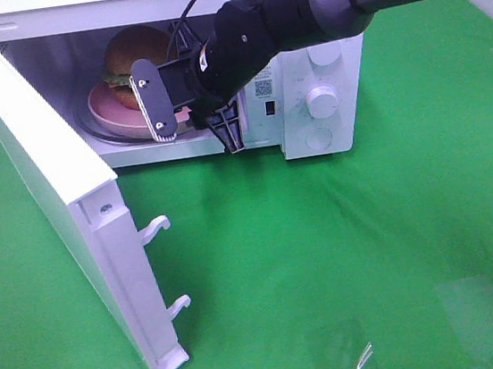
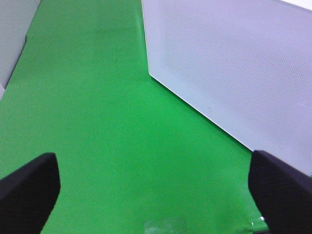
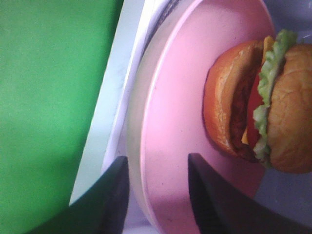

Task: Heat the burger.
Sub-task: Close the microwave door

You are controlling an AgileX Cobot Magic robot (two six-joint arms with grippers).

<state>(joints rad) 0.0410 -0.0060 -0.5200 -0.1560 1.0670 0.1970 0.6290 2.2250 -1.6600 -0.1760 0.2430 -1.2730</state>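
Burger (image 1: 134, 52): glossy brown domed bun, frilly green lettuce, red and yellow layers, sitting on pink plate (image 1: 107, 111) inside open microwave (image 1: 312, 95). Right tool (image 3: 156, 163) jaws apart, straddling plate rim. Left tool (image 2: 156, 195) wide open above green tabletop (image 2: 97, 122).

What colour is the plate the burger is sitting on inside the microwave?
Pink; the plate shows best in the right wrist view.

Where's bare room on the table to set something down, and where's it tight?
Free: green cloth in front of the microwave, right of its open door. Tight: the microwave cavity, taken by plate, burger and right gripper.
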